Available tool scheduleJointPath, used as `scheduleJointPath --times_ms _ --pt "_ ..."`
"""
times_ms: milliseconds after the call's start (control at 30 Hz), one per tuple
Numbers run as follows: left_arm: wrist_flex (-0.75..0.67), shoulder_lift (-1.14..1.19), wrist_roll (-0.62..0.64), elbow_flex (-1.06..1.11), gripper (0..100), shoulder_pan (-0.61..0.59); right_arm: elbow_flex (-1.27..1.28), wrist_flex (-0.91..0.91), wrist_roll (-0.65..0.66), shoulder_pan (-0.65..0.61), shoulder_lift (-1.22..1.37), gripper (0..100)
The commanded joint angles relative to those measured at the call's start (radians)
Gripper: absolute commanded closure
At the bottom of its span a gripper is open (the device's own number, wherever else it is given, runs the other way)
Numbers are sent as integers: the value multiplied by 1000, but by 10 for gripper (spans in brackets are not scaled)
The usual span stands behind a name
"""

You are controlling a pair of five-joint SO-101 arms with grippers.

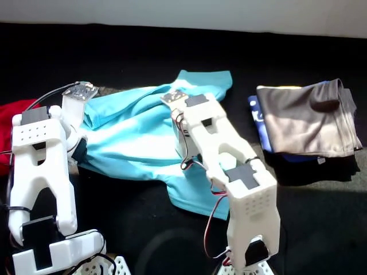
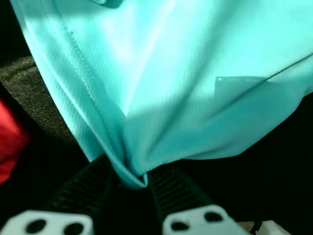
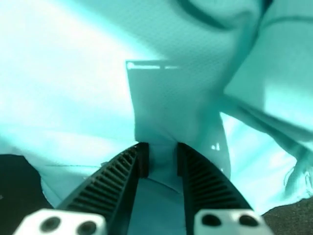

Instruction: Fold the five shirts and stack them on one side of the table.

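Left hand (image 2: pixel 131 179) pinches the turquoise shirt (image 1: pixel 129 140) at its 9 o'clock hem, while right hand (image 3: pixel 159 152) rests part open at a mid-cloth fold, centre of the surface (image 1: pixel 143 51). The light, limp fabric is likely best held by its hems.

The spread shirt (image 1: pixel 132 137) lies mid-table (image 1: pixel 143 51), with the stack (image 1: pixel 307 117) to its right and the other shirt (image 1: pixel 8 123) at the table's left edge, behind the left arm.

black cloth (image 1: pixel 143 51) underlay | white wall strip (image 1: pixel 229 14) along far edge
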Motion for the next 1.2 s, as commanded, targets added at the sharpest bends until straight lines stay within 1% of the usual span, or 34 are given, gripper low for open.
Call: scheduleJointPath --times_ms 0,133,200,333,433,467,600,667,800,933,1033,1167 --pt "0 -41 6 5 963 -18 21 -21 40 110 2 875" --pt "-8 -41 5 48 843 -18 19 -21 77 159 1 875" --pt "-8 -44 -23 53 806 -35 18 -21 81 183 1 875" --pt "-6 -44 -83 30 797 -93 -16 -19 81 223 1 875" --pt "-9 -41 -106 53 797 -105 -65 -15 81 232 1 875" --pt "-21 -41 -114 70 797 -105 -79 -13 81 232 1 875" --pt "-143 -45 -110 171 797 -105 -117 5 81 229 1 875" --pt "-143 -50 -103 165 798 -85 -142 35 81 228 1 875" --pt "-14 -50 23 88 799 24 -166 48 81 228 2 875" --pt "64 -42 227 50 800 140 -166 50 81 222 2 875" --pt "74 -41 354 53 800 197 -165 51 80 220 2 875" --pt "38 -39 468 53 800 211 -163 51 80 220 1 875"
